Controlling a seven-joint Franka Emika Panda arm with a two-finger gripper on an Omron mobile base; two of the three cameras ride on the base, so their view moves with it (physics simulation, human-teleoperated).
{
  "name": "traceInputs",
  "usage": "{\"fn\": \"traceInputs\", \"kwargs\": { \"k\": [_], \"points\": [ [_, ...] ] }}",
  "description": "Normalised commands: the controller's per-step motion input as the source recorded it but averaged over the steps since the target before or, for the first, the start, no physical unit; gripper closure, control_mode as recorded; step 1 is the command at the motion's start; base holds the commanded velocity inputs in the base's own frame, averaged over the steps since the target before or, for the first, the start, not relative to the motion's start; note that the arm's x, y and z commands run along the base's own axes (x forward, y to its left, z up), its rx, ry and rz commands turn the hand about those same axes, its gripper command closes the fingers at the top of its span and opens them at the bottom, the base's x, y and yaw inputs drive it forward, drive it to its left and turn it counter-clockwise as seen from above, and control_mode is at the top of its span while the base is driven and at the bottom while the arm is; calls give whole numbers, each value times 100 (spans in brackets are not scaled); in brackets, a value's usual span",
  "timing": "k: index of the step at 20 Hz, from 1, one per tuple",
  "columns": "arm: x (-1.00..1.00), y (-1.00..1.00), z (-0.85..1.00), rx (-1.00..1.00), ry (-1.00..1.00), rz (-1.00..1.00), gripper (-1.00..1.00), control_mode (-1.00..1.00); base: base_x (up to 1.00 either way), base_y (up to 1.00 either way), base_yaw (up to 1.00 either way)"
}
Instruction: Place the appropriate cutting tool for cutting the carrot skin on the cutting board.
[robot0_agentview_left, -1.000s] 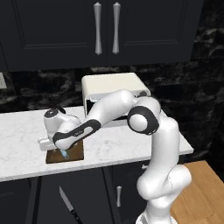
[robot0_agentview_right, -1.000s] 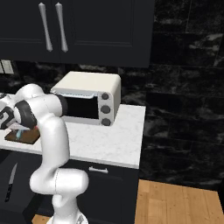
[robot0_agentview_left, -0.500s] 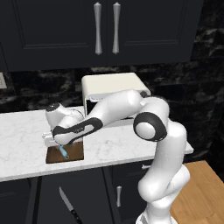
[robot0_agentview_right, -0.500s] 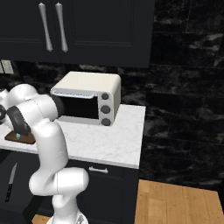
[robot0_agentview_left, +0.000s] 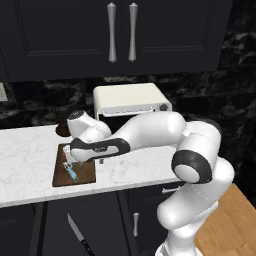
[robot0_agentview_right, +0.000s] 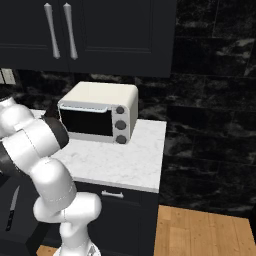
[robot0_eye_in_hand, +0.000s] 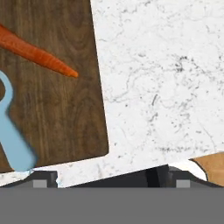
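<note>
In the left base view my arm reaches from lower right to center left, my gripper (robot0_agentview_left: 70, 162) low over the cutting board (robot0_agentview_left: 87, 175), fingers spread wide and holding nothing. The light-blue peeler (robot0_agentview_left: 73, 171) lies flat on the board; in the hand view, the carrot (robot0_eye_in_hand: 35, 54) lies across the board's upper left. Right of them: white marble counter (robot0_agentview_left: 25, 165), toaster oven (robot0_agentview_left: 131, 100), dark cabinets (robot0_agentview_left: 120, 35) above. A knife (robot0_agentview_left: 79, 235) shows at the lower left.
</note>
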Motion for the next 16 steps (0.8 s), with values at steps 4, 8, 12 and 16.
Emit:
{"fn": "traceInputs", "kwargs": {
  "k": [4,8,12,16],
  "points": [
    [-25,-70,24,0,0,-11,-100,-100,0,0,0],
    [-16,-76,24,0,0,-11,-100,-100,0,0,0],
    [-7,-80,10,0,0,-9,-100,-100,0,0,0],
    [0,-87,1,1,0,-6,-100,-100,0,0,0]
  ]
}}
